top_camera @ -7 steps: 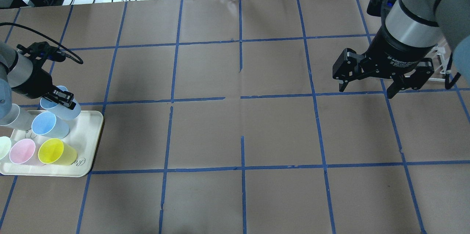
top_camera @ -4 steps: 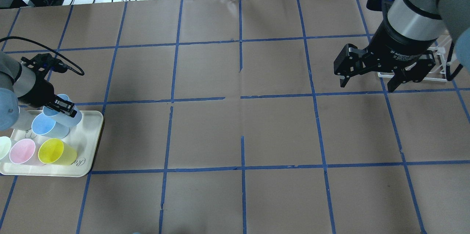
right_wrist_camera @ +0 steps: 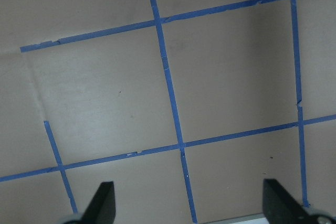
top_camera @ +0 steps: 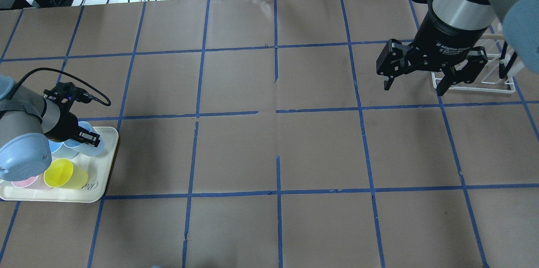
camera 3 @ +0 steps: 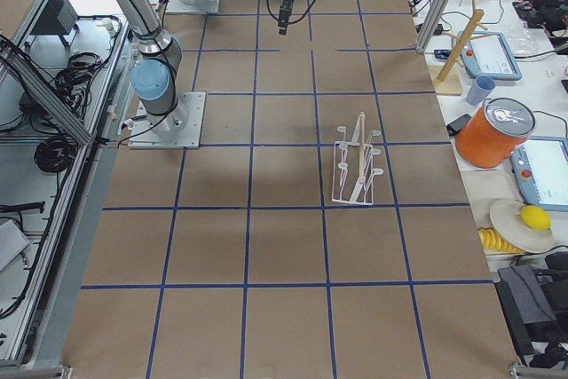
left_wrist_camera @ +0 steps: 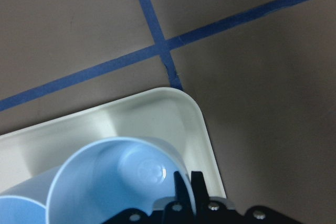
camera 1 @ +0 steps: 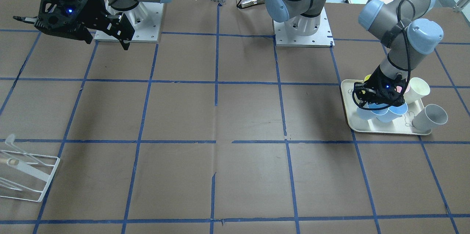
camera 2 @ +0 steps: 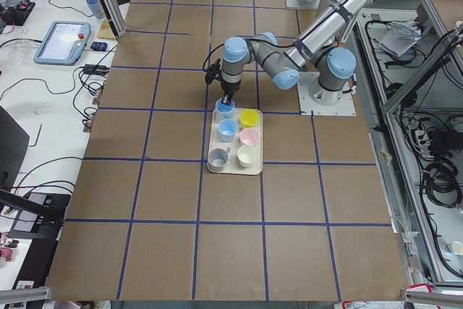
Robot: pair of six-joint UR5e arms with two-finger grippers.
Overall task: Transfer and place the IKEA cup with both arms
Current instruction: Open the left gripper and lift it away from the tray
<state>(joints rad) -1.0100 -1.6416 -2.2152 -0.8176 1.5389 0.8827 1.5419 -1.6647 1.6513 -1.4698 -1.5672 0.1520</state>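
Note:
My left gripper [top_camera: 86, 136] is shut on the rim of the IKEA cup [top_camera: 97, 146], a pale blue tumbler, and holds it tilted over the far right corner of the cream tray [top_camera: 97, 179]. The left wrist view shows the cup's inside [left_wrist_camera: 115, 177] with one finger at its rim, above the tray corner [left_wrist_camera: 157, 108]. The second, alike blue cup [top_camera: 56, 147] sits right beside it, partly hidden by the arm. My right gripper [top_camera: 414, 83] is open and empty, hovering high over the table's far right part; its wrist view shows only both fingertips [right_wrist_camera: 102, 203] and bare table.
The tray also holds a yellow cup [top_camera: 63, 174], a pink cup [top_camera: 24, 182], a grey cup [camera 1: 429, 116] and a cream cup [camera 1: 416, 89]. A white wire rack [top_camera: 476, 83] stands just right of my right gripper. Blue tape lines grid the brown table.
My left gripper has moved toward the robot's side and lower with the blue cup, over the tray's corner. My right gripper has moved away from the robot, beside the rack, still open.

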